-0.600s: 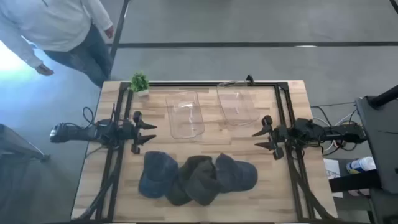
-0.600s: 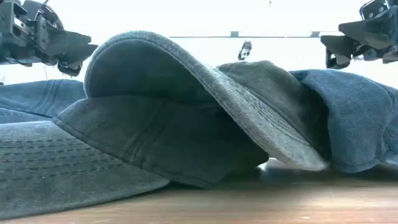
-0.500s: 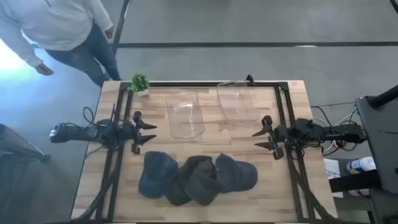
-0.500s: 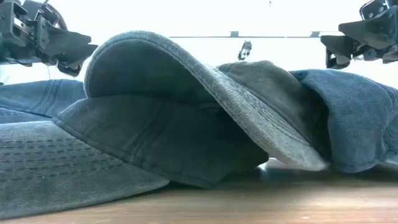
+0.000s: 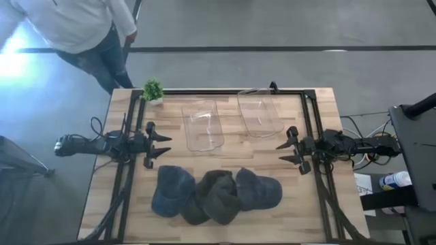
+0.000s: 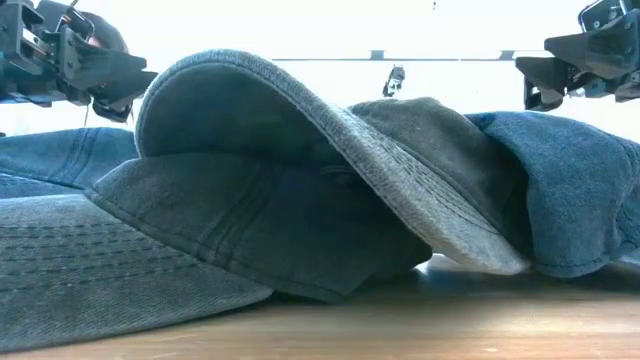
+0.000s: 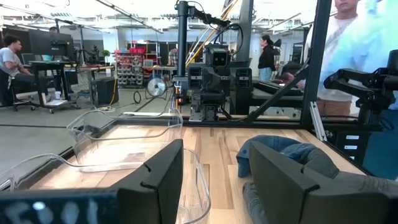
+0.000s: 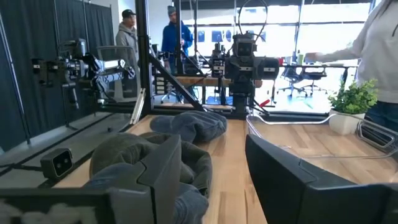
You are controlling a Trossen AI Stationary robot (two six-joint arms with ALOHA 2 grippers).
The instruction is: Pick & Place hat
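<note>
Three caps lie overlapping in a row near the table's near edge: a blue cap (image 5: 172, 191) on the left, an olive cap (image 5: 214, 197) in the middle, a blue cap (image 5: 262, 191) on the right. The olive cap's brim (image 6: 300, 120) arches over the others in the low view. My left gripper (image 5: 163, 150) hovers open at the table's left side, above and left of the caps. My right gripper (image 5: 285, 153) hovers open at the right side. Neither touches anything.
Two clear plastic bins (image 5: 203, 125) (image 5: 259, 113) stand side by side toward the far edge. A small green plant (image 5: 152, 90) sits at the far left corner. A person (image 5: 82, 27) stands beyond that corner. Bare wood (image 5: 231, 153) lies between the grippers.
Both arms have kept still. The person beyond the far left corner has shifted slightly to the right.
</note>
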